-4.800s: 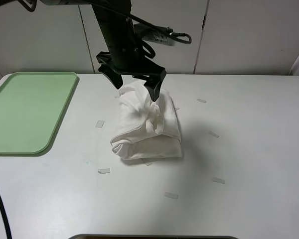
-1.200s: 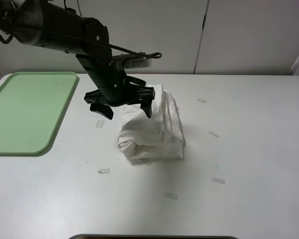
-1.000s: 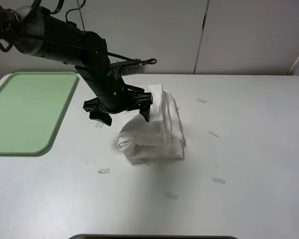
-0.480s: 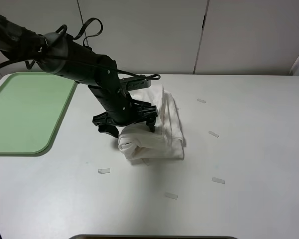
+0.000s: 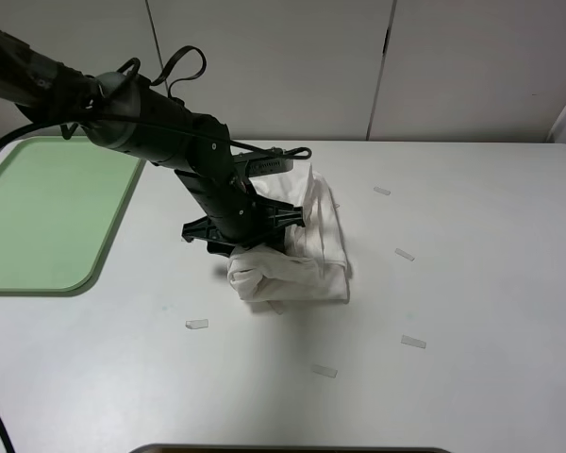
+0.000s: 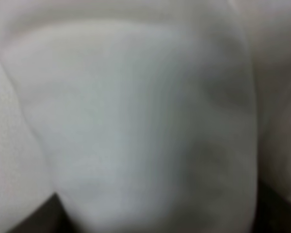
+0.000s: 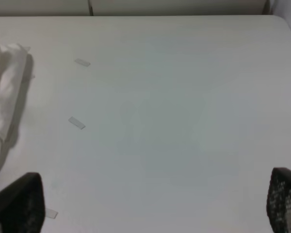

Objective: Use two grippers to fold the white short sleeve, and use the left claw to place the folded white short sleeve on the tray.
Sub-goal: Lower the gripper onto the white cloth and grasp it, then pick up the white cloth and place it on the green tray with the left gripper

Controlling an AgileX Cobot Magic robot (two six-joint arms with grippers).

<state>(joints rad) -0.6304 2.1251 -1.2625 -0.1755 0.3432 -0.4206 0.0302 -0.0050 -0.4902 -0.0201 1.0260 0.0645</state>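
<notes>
The white short sleeve point(image 5: 302, 250) lies folded in a wrinkled bundle at the middle of the table. My left claw point(image 5: 248, 233) is open and pressed down against the bundle's left side, with its fingers spread around the cloth. The left wrist view is filled with blurred white cloth point(image 6: 136, 111), and a dark fingertip point(image 6: 279, 208) shows at each lower corner. The light green tray point(image 5: 47, 208) lies at the table's left edge, apart from the shirt. My right gripper point(image 7: 150, 208) is open and empty over bare table; the shirt's edge point(image 7: 2, 97) shows at that view's side.
Several small pale tape strips lie on the white table, among them ones at the near left point(image 5: 197, 324), the near right point(image 5: 413, 342) and the far right point(image 5: 382, 191). White cabinet doors stand behind the table.
My left claw has swung down from above the shirt and sunk onto the bundle's left side, still open. The bundle has shifted slightly.
</notes>
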